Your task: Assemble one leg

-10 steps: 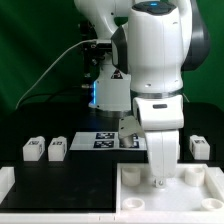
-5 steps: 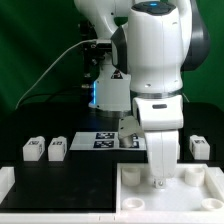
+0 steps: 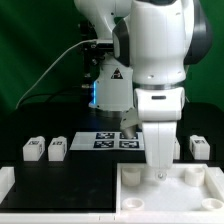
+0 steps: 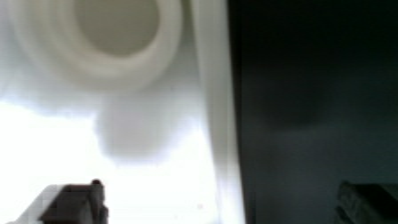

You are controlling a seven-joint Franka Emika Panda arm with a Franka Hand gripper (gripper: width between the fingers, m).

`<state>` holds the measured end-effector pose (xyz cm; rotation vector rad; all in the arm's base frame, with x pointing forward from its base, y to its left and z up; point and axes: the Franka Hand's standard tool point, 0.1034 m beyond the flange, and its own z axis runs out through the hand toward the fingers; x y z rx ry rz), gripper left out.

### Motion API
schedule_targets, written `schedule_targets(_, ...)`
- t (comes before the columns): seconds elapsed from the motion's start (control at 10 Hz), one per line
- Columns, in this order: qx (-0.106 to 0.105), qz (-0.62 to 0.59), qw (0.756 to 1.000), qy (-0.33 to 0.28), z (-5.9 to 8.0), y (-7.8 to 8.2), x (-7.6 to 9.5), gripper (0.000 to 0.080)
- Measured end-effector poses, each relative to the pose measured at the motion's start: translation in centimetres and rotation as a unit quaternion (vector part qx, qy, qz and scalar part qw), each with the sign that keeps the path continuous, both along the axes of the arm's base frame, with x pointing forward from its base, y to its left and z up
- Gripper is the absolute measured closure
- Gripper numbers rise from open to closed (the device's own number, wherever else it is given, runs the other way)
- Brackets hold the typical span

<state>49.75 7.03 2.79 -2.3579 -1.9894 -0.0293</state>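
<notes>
Two legs [image 3: 32, 149] [image 3: 57, 149] stand side by side on the black table at the exterior view's left, each a small white block with marker tags. A third leg [image 3: 199, 147] stands at the right. My gripper [image 3: 160, 179] points straight down over the far edge of the large white tray-like piece [image 3: 150, 212]. In the wrist view my gripper [image 4: 222, 205] is open and holds nothing, its dark fingertips [image 4: 73, 203] wide apart. Below it lie the tray's white surface [image 4: 125, 160], one round socket [image 4: 121, 35] and the dark table.
The marker board [image 3: 113, 141] lies flat behind the gripper, mid-table. The tray has round raised posts [image 3: 130, 173] [image 3: 191, 175] near its corners. A low white rim [image 3: 8, 180] runs along the exterior view's left edge. The arm's bulk hides the table behind it.
The arm has shifted slightly toward the exterior view's right and its upper part has turned, so more of the marker board shows. The legs have not moved.
</notes>
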Motion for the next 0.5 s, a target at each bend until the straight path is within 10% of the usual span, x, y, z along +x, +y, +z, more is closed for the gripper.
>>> schedule_targets(0.5,0.015,-0.371,0.928,0.014,2.6,6.1,-2.5,0.0150)
